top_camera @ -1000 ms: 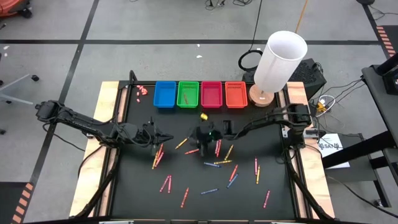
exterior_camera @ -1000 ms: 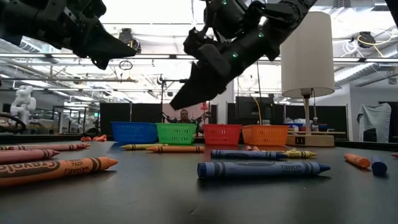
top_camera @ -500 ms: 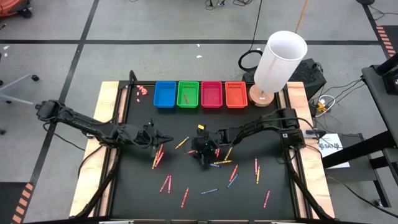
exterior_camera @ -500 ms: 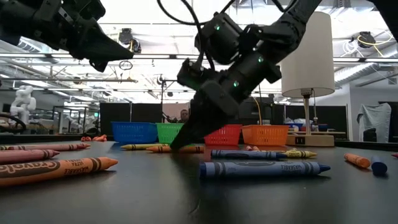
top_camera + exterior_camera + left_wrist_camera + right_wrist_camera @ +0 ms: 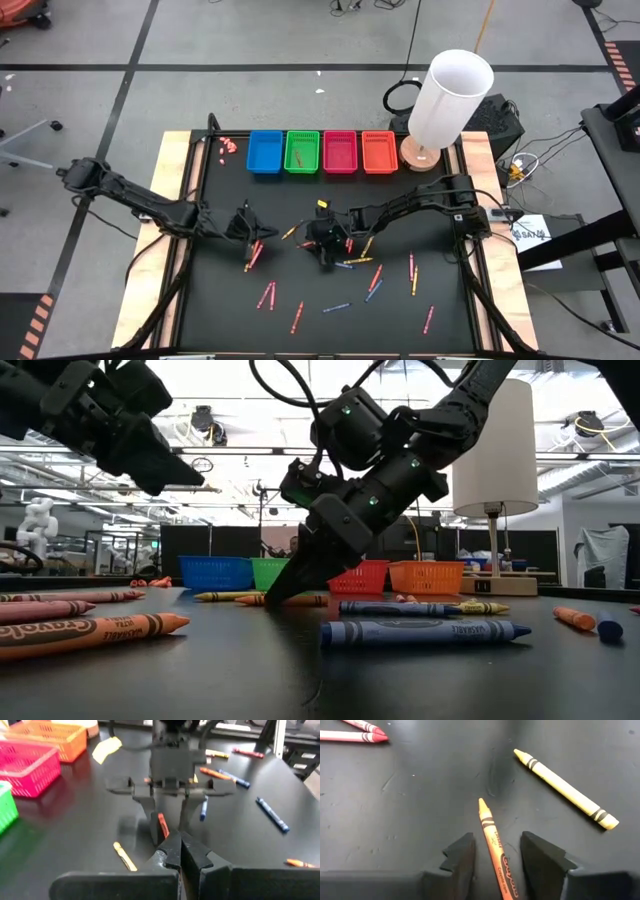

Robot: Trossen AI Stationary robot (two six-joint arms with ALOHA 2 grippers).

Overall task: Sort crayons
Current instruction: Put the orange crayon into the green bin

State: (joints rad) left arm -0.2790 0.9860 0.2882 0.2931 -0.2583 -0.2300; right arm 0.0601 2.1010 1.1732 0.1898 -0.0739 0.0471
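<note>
Your target is the thin orange wax crayon lying flat near the middle of the black table, with a yellow crayon just beside it and the other crayons scattered loose toward the near edge. The right gripper is down at the tabletop with its fingers apart, one on each side of the orange crayon and not yet touching it, so you are at the grasp step of a pick. What the next move seems to call for is a straight close on the stick, kept level so it does not roll or skid out, then a lift and a carry to the far edge, where the row of small rectangular plastic baskets, blue, green, pink and orange, stands; the orange one looks the likely home. The left gripper hangs above the table nearer the left edge, fingers together and holding nothing, pointed at the right one
</note>
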